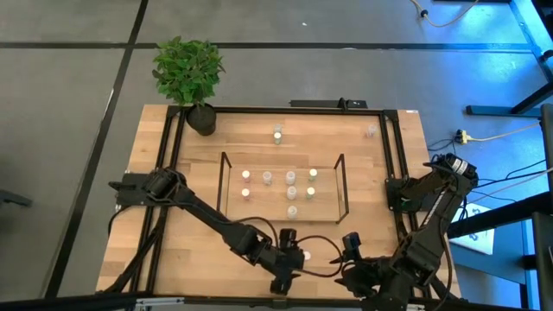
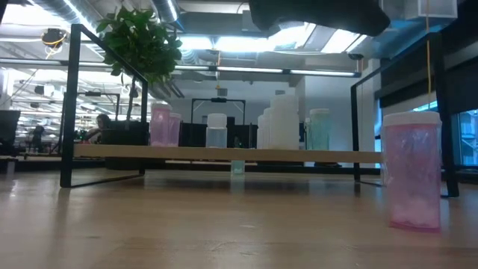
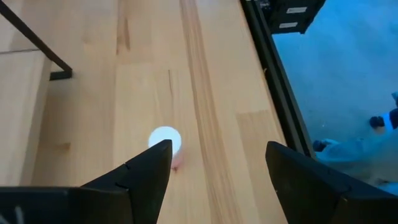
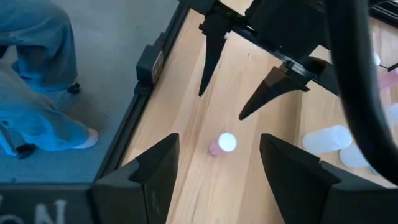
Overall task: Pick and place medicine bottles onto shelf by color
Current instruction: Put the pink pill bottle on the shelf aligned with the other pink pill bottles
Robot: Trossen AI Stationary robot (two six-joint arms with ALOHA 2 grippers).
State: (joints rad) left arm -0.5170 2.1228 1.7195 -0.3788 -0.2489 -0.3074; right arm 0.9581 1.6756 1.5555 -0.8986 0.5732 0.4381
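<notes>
- Step in hand, by the look of it: lining up on the small pink bottle with the white cap (image 1: pixel 305 255), upright on the wooden table (image 1: pixel 164 259) in front of the black-rod shelf with the pale board (image 1: pixel 226 207).
- Next move calls for lowering forward and across to the bottle at a slant, fingers either side, then closing.
- Left gripper (image 3: pixel 217 163): fingers spread wide, empty, hovering above the bottle, not touching.
- Right gripper (image 4: pixel 219 158): likewise open and empty, near the same bottle.
</notes>
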